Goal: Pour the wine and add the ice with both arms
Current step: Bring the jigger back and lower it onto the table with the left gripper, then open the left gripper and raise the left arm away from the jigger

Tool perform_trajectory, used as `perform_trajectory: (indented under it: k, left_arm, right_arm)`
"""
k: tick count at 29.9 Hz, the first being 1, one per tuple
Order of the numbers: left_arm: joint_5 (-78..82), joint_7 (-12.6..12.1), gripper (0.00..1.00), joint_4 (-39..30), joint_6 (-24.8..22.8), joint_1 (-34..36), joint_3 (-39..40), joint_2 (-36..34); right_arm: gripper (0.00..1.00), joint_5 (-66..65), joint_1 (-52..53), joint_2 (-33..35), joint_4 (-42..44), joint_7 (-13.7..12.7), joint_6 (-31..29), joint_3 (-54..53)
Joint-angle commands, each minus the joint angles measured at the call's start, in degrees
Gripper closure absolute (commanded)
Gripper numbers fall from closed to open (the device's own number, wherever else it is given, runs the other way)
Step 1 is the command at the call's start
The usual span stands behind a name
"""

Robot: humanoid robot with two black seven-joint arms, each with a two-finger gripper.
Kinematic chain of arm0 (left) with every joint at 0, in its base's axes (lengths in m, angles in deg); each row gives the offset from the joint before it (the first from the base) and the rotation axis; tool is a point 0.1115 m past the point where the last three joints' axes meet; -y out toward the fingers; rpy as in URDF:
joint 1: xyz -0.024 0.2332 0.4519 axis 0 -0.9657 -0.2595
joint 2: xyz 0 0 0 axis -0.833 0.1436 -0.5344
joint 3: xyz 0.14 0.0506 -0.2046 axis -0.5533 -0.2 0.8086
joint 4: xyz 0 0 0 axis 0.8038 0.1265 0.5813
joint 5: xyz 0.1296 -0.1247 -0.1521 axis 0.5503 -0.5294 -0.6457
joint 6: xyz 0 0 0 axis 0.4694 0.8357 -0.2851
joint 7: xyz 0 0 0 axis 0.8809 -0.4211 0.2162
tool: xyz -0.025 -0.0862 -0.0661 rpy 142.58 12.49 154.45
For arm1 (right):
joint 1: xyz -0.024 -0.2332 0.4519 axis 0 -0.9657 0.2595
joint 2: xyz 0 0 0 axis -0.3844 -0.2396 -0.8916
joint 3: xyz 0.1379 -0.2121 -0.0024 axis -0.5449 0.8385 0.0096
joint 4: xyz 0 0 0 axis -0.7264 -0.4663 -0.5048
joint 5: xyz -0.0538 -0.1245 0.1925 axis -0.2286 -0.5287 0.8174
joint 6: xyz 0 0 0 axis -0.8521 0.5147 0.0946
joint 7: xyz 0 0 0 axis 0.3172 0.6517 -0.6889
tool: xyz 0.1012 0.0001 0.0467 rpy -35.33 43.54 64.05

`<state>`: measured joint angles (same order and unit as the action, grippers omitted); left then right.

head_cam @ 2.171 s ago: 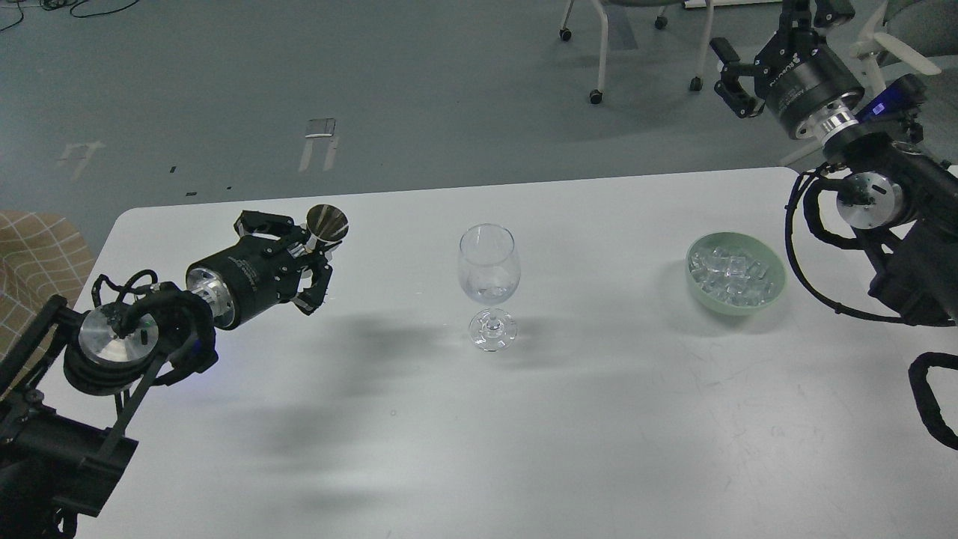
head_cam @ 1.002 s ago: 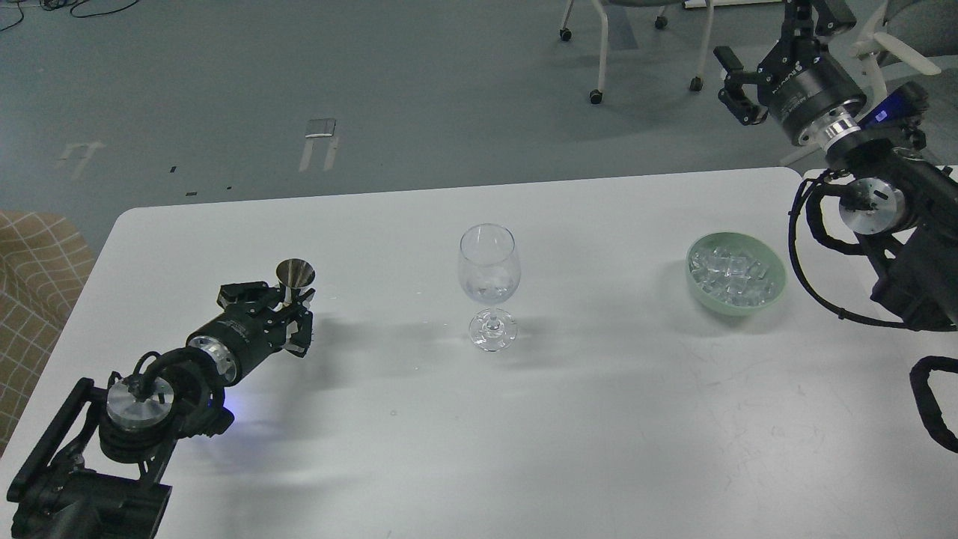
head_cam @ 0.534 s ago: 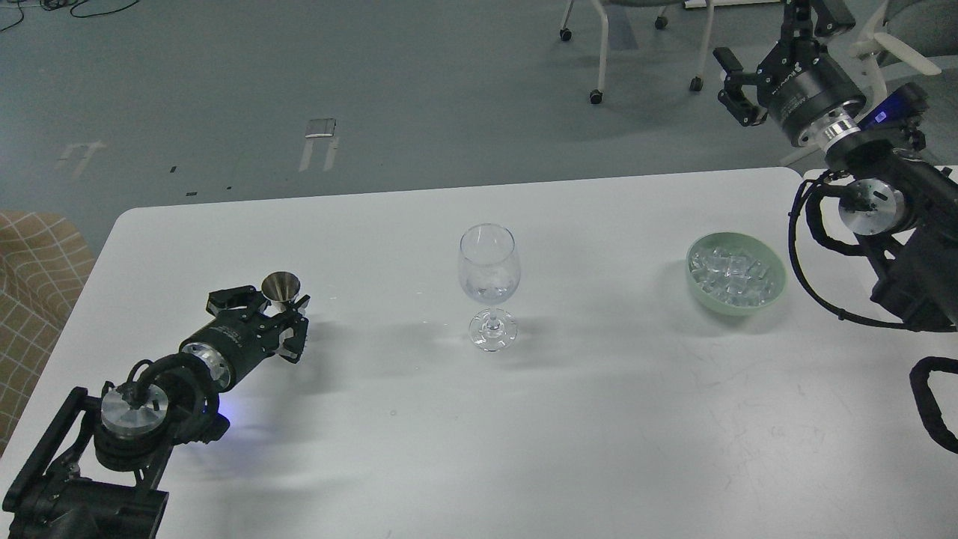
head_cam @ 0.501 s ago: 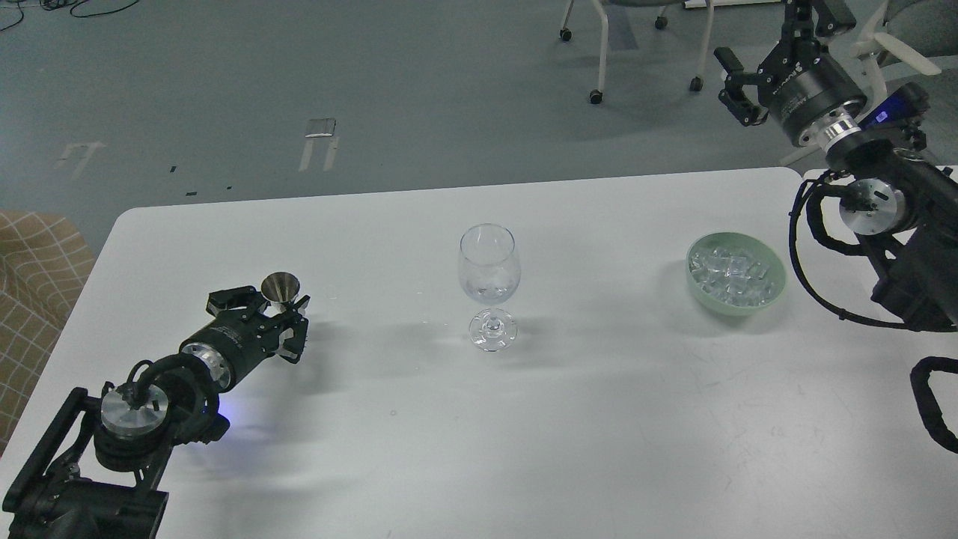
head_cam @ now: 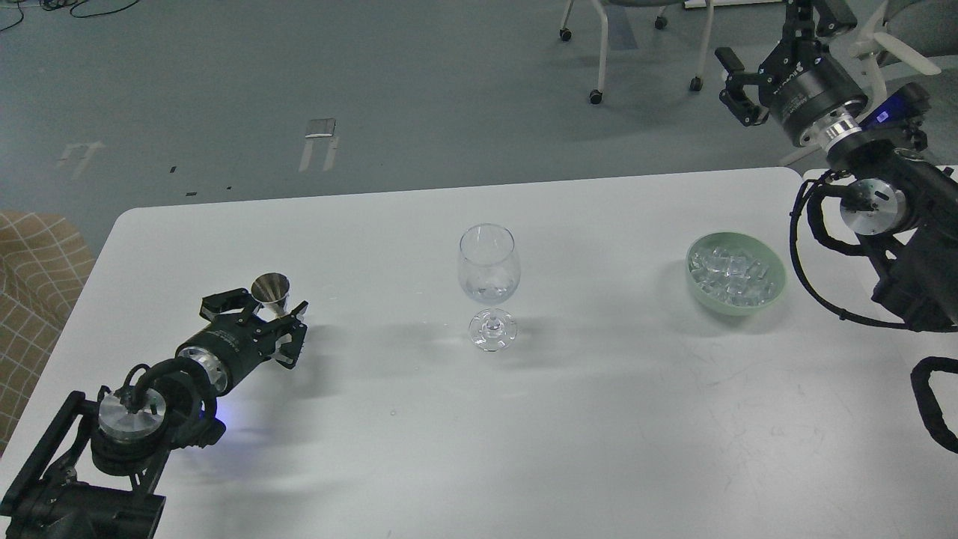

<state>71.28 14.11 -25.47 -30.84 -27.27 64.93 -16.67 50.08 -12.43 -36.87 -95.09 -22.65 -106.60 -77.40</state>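
Note:
A clear stemmed wine glass point(head_cam: 489, 269) stands upright at the table's middle. A little clear wine point(head_cam: 488, 290) lies in its bowl, barely visible. The ice point(head_cam: 730, 269) is several clear cubes in a pale green bowl point(head_cam: 775, 290) at the right. My left gripper point(head_cam: 262, 311) is low over the table at the left, well left of the glass. It is letting go of a small upright metal jigger point(head_cam: 271, 288). My right gripper point(head_cam: 778, 49) is open and empty, high beyond the table's far right corner, above and behind the bowl.
The white table point(head_cam: 479, 434) has a rounded far-left corner and its far edge just behind the glass. Office chairs point(head_cam: 606, 45) stand on the grey floor beyond. A checked cushion point(head_cam: 30, 262) lies off the left edge.
My left arm has come down and drawn back to the left with the jigger, from raised and tipped toward the glass to low and upright. The right arm has barely moved.

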Motion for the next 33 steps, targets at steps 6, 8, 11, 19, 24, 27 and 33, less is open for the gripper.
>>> perform_trajectory:
  k: [6, 8, 11, 19, 24, 27, 33]
  left_arm:
    - [0.4, 0.0, 0.02, -0.1, 0.1, -0.5, 0.1, -0.4]
    - [0.3, 0.0, 0.02, -0.1, 0.0, -0.7, 0.1, -0.5]
    - [0.1, -0.5, 0.02, -0.2, -0.1, -1.7, 1.0, -0.8]
    - [-0.1, -2.6, 0.02, -1.1, -2.5, -5.2, 4.4, -2.0]
    - [-0.2, -5.0, 0.02, -3.1, -3.4, -8.5, 7.6, -2.9]
    - [-0.1, -6.1, 0.02, -3.9, -5.3, -11.0, 10.3, -3.4]
    - [0.7, -5.6, 0.02, -3.4, -15.2, -12.4, 14.4, -6.4]
  right_arm:
    - [0.0, 0.0, 0.1, -0.1, 0.0, 0.0, 0.0, 0.0]
    - [0.0, 0.0, 0.1, -0.1, 0.0, 0.0, 0.0, 0.0]
    - [0.0, 0.0, 0.1, 0.0, 0.0, 0.0, 0.0, 0.0]
    - [0.0, 0.0, 0.1, 0.0, 0.0, 0.0, 0.0, 0.0]
    - [0.0, 0.0, 0.1, 0.1, 0.0, 0.0, 0.0, 0.0]
    - [0.0, 0.0, 0.0, 0.0, 0.0, 0.0, 0.0, 0.0]
    - [0.0, 0.0, 0.0, 0.1, -0.1, 0.0, 0.0, 0.0]
